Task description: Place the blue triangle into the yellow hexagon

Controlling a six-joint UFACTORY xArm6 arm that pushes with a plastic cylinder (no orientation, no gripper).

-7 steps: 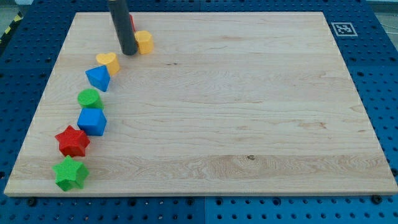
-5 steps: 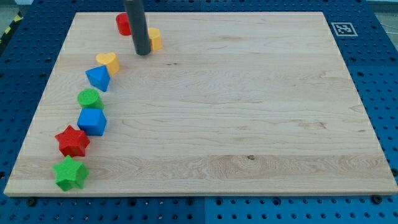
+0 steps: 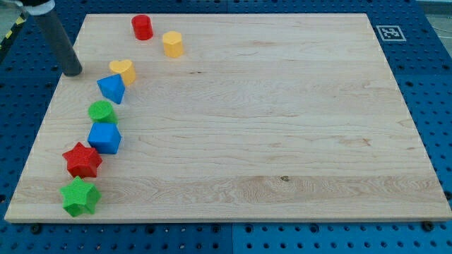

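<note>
The blue triangle (image 3: pixel 111 88) lies near the board's left edge, touching the yellow heart (image 3: pixel 123 70) just above and to its right. The yellow hexagon (image 3: pixel 171 44) stands near the view's top, to the right of the red cylinder (image 3: pixel 142 27). My tip (image 3: pixel 71 70) is at the board's left edge, to the left of the blue triangle and a little above it, with a gap between them. It touches no block.
Below the blue triangle a column runs down the left side: a green cylinder (image 3: pixel 102 111), a blue cube (image 3: pixel 105 137), a red star (image 3: pixel 82 160) and a green star (image 3: pixel 80 197). A marker tag (image 3: pixel 389 32) sits at the board's top right corner.
My tip has swung from beside the yellow hexagon near the top leftward and down to the board's left edge. The hexagon sits slightly right of where it first was.
</note>
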